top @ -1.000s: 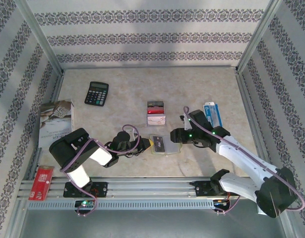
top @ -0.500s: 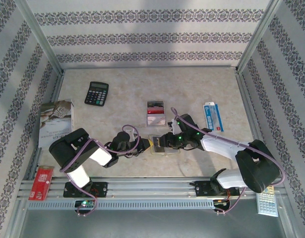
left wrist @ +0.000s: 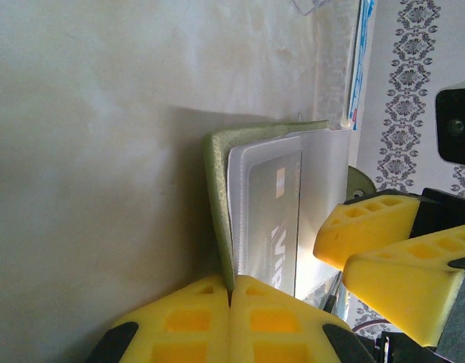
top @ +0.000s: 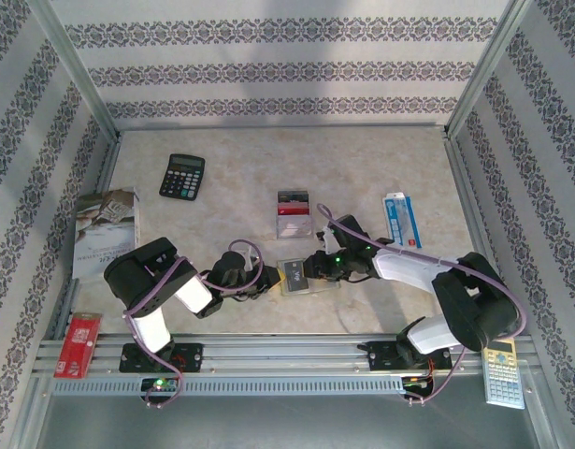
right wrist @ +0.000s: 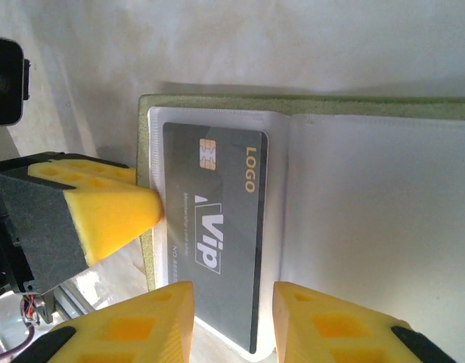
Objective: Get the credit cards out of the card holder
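Note:
The olive-green card holder [top: 289, 278] [right wrist: 292, 106] lies open near the table's front middle, clear pockets up. A dark grey credit card [right wrist: 217, 227] [left wrist: 274, 212] marked "Vip" sits in its left pocket. My left gripper [top: 268, 277] [left wrist: 232, 291] is shut on the holder's [left wrist: 217, 197] olive left edge. My right gripper [top: 315, 268] [right wrist: 232, 318] hovers over the card's near end, jaws open, one finger on each side. A clear plastic box with dark and red things in it stands on the table beyond the holder.
A blue-and-white packet [top: 400, 220] lies right of the clear box. A black calculator [top: 182, 175] sits at back left and a booklet [top: 105, 229] at left. A red item [top: 77, 332] and a pale calculator [top: 504, 374] rest by the front rail.
My right arm has swung left from beside the holder to over it, and its jaws have narrowed. The left gripper keeps its hold on the holder's edge.

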You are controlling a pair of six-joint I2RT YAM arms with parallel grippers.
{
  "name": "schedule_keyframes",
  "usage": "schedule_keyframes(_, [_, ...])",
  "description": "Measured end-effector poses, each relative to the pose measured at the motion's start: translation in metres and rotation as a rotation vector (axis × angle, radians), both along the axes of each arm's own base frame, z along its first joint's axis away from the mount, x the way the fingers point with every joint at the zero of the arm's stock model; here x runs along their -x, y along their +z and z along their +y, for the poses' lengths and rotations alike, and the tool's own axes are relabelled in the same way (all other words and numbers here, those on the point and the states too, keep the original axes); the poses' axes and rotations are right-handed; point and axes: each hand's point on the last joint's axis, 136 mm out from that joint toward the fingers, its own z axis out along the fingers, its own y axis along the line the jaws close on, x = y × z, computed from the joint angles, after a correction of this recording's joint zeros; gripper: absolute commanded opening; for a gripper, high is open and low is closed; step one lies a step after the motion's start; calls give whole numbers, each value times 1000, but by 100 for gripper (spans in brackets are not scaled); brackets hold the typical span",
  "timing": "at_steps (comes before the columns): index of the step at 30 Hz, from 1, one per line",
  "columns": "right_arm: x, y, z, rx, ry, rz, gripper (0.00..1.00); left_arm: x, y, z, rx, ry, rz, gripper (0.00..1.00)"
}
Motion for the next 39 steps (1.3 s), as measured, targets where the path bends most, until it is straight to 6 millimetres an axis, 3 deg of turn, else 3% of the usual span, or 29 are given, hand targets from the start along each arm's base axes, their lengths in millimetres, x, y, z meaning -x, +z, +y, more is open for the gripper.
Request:
schedule_keyframes(23, [-2,-14,15,28,45,20,33,0,0,0,0,0,0,0])
schedule_keyframes(39, [-5,-13,10,-88,15,48,23,-1,1,-1,11,0,-12,0])
